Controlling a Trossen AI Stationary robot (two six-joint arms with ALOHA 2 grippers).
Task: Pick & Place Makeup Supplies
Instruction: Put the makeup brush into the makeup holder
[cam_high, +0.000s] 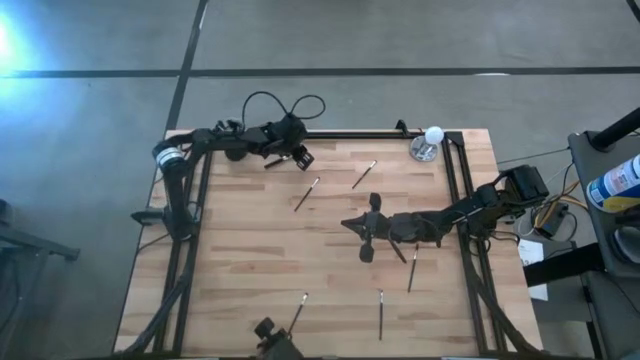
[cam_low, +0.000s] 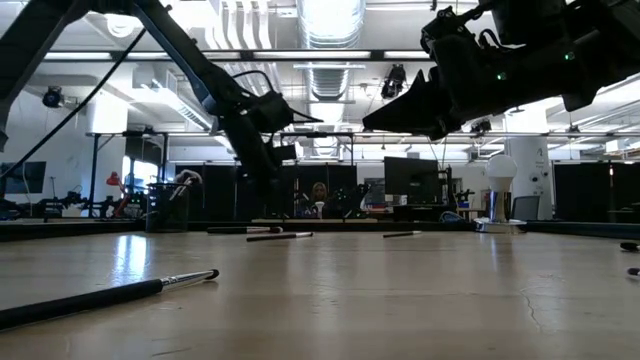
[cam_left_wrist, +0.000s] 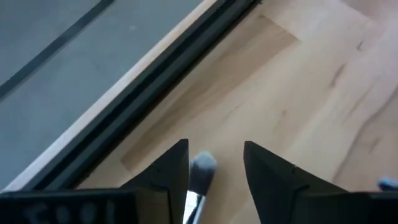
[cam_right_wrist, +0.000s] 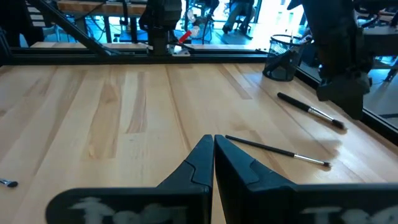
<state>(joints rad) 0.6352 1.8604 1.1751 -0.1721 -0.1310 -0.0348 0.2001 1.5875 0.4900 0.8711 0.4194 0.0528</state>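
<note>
Several thin makeup brushes lie flat on the wooden table (cam_high: 250, 290): two near the middle (cam_high: 307, 193) (cam_high: 364, 174), others toward the near edge (cam_high: 412, 270) (cam_high: 380, 312) (cam_high: 298, 312). My left gripper (cam_high: 298, 157) (cam_left_wrist: 214, 146) is open near the far edge, left of the middle. A brush with a fluffy pale head (cam_left_wrist: 202, 168) shows between its fingers, close to one of them. My right gripper (cam_high: 362, 235) (cam_right_wrist: 213, 152) is shut on nothing, raised over the table's middle (cam_low: 400, 112). My left gripper has its open fingers on either side of the brush's fluffy head (cam_left_wrist: 203, 163), coming down from above. The head sits right beside one finger (cam_left_wrist: 177, 165). I cannot tell whether that finger touches it.
A white ball on a silver base (cam_high: 430, 143) (cam_low: 498, 185) stands at the far right corner. Black frame rails (cam_high: 455, 190) run along the table's far, left and right edges. Bare wood lies at the left and near left. A person (cam_low: 320, 200) sits in the room beyond.
</note>
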